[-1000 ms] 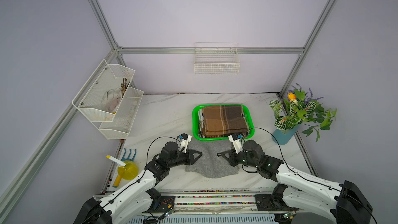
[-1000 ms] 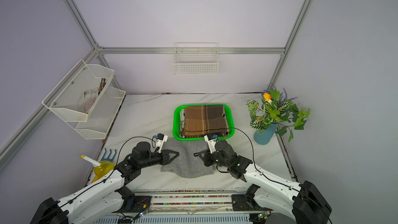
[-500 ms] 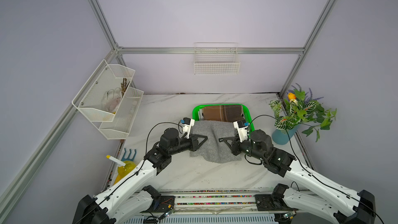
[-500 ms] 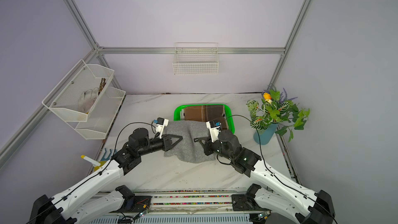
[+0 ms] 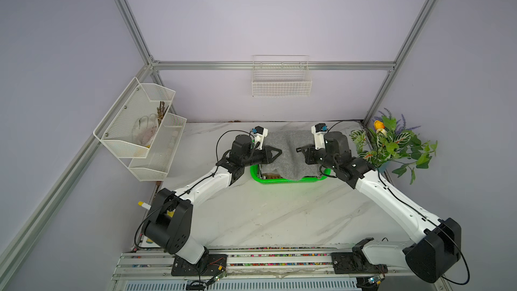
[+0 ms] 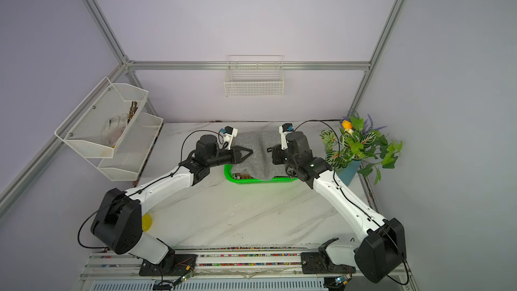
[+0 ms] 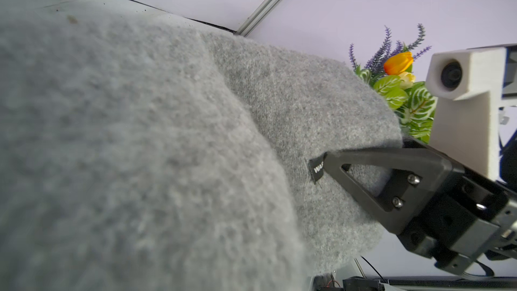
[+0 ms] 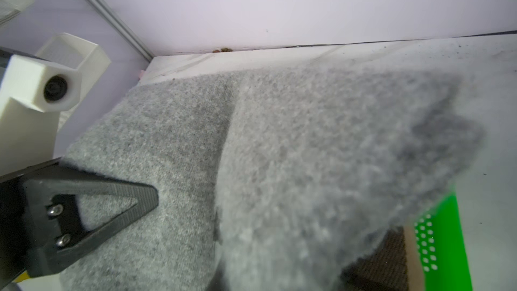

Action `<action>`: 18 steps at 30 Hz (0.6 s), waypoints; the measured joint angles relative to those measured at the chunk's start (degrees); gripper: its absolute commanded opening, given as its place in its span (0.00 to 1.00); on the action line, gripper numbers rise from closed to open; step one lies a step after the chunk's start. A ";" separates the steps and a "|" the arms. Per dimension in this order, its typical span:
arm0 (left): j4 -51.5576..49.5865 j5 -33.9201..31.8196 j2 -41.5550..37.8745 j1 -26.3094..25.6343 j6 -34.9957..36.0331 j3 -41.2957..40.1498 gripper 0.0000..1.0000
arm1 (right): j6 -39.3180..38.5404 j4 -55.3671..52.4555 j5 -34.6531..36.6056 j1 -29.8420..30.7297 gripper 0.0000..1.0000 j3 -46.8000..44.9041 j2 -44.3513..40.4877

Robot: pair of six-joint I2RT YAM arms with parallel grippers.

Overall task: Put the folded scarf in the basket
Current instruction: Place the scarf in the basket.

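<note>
The grey folded scarf (image 5: pixel 288 146), centre frame in both top views, is thick, matt, fuzzy wool-like cloth with a raised nap. The bright green rectangular plastic basket (image 5: pixel 288 181) just below it is smooth, faintly glossy and perforated. The white marble-patterned tabletop (image 5: pixel 265 214) has a smooth satin sheen. Upper centre, the white wire wall basket (image 5: pixel 281 88) looks like painted metal.

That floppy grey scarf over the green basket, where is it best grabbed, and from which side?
The grey scarf is wide and limp, dipping in the middle, so I'd pinch its two side edges, one from each side, as the left gripper and right gripper do.
</note>
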 measured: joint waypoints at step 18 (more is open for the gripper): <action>-6.38 0.04 10.93 3.02 6.45 5.99 0.05 | -3.87 -0.28 6.54 -6.27 0.27 5.25 21.33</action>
